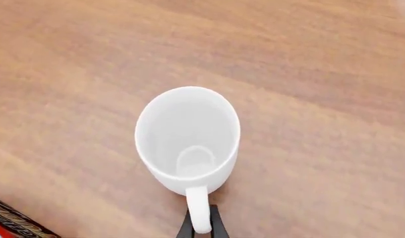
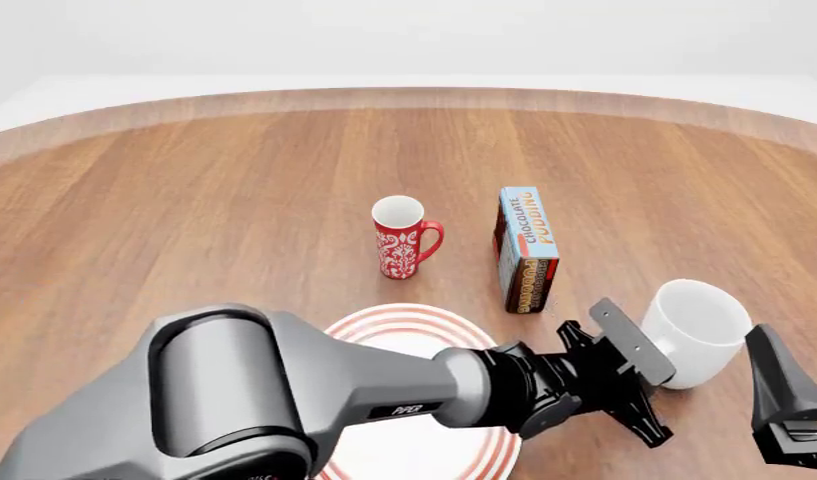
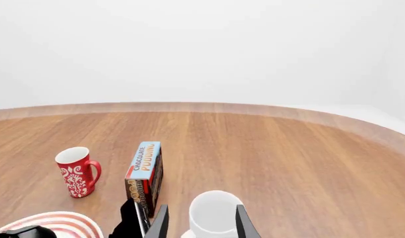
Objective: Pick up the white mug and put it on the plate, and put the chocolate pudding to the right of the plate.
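Only a round wooden table [image 2: 181, 200] (plain white room beyond) spreads out.

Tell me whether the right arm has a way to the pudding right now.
Probably not directly. The white mug sits between the open right claw and the pudding, and the left claw is at the mug's handle. Going over or around the mug looks possible.
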### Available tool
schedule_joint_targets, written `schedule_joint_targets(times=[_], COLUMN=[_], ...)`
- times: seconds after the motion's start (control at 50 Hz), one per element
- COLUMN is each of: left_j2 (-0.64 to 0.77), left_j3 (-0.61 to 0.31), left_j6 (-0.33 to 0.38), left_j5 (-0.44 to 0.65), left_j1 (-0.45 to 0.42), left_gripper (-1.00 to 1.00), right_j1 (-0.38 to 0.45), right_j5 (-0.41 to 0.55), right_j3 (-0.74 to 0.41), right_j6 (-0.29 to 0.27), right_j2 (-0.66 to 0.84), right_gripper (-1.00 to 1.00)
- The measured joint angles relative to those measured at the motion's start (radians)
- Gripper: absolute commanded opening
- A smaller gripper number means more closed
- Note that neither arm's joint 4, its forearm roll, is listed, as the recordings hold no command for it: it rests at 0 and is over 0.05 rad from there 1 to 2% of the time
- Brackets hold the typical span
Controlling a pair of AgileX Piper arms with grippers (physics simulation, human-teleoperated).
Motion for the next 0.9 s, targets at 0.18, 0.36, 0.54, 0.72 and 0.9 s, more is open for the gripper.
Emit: schedule_joint_targets(times=[0.18, 0.36, 0.54, 0.72, 0.9], left_j2=[-0.005, -0.024, -0.064, -0.113, -0.155], left_j3=[0.010, 0.033, 0.074, 0.122, 0.171], left_j6=[0.005, 0.008, 0.005, 0.002, -0.002], left_j5=[-0.003, -0.014, -0.035, -0.059, -0.085], left_j1=[0.012, 0.026, 0.037, 0.040, 0.047], left_gripper=[-1.00, -1.00, -1.00, -1.00, -1.00], right_j1=[0.000, 0.000, 0.000, 0.000, 0.000], right_j5=[0.000, 0.000, 0.000, 0.000, 0.000], right_j3=[0.000, 0.000, 0.000, 0.000, 0.000], right_j6=[0.000, 0.000, 0.000, 0.000, 0.000], right_j2=[0.000, 0.000, 0.000, 0.000, 0.000], right_gripper=[1.00, 1.00, 1.00, 1.00, 1.00])
